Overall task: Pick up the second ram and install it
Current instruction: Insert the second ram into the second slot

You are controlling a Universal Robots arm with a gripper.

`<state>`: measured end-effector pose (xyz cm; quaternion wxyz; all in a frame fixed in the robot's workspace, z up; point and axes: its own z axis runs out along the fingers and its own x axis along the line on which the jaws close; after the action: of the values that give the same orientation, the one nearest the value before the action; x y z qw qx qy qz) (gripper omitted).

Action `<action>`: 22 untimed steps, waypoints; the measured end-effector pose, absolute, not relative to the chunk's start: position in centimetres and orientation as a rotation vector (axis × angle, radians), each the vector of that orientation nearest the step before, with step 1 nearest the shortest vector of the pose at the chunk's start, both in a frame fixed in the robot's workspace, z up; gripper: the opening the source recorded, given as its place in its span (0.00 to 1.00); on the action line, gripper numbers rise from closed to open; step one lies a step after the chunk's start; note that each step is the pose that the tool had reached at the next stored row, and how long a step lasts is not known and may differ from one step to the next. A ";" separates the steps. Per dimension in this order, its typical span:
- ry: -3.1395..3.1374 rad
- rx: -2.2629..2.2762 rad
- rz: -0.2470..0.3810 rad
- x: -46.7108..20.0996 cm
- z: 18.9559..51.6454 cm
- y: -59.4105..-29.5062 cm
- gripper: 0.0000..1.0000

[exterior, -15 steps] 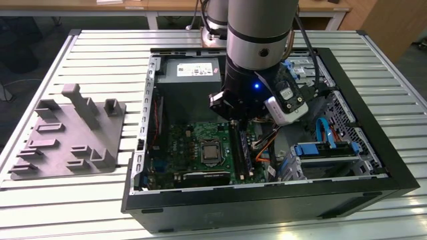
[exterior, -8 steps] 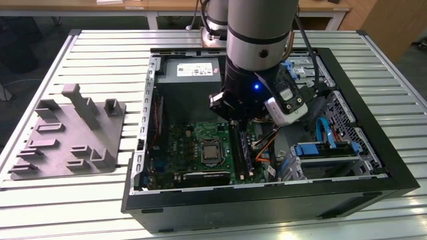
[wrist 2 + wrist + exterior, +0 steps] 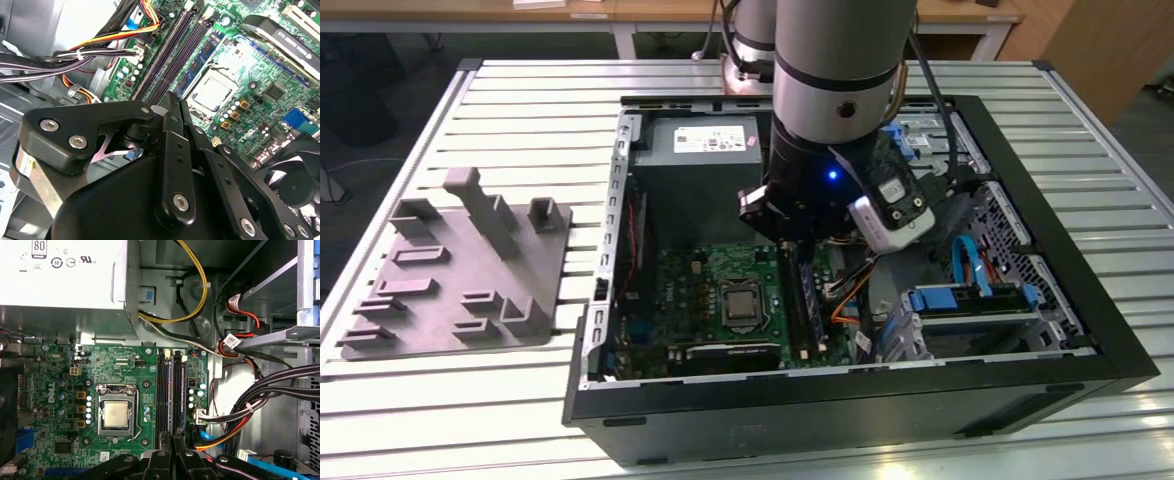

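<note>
Open computer case [image 3: 854, 390] sat on the slatted surface [image 3: 520, 90]; its walls, power supply [image 3: 65, 285] and cable bundle [image 3: 270, 390] left narrow room around the memory slots [image 3: 162, 390]. Arm reached down inside the case. Pincer [image 3: 172, 442] hung directly over the slots, fingers [image 3: 172, 145] drawn together; a grip could not be confirmed. Second ram [image 3: 179, 392] stood seated in a slot on the motherboard [image 3: 55, 390], just beneath the fingertips, one end hidden behind them.
</note>
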<state>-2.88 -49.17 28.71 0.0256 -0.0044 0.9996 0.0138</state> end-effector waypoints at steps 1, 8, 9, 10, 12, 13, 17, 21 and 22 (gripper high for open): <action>3.090 -0.014 0.043 -2.9 28.7 -49.2 0.13; 3.090 -0.014 0.043 -2.9 28.5 -49.2 0.13; 3.090 -0.014 0.043 -2.9 28.5 -49.2 0.13; 3.090 -0.014 0.043 -2.9 28.5 -49.2 0.13; 3.090 -0.014 0.043 -2.9 28.4 -49.2 0.13; 3.090 -0.014 0.043 -2.9 28.4 -49.2 0.13; 3.090 -0.014 0.043 -2.9 28.3 -49.2 0.13; 3.090 -0.014 0.043 -2.9 28.2 -49.2 0.13; 3.090 -0.014 0.043 -2.9 28.1 -49.2 0.13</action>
<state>-2.88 -49.17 28.12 0.0256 -0.0044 0.9996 0.0139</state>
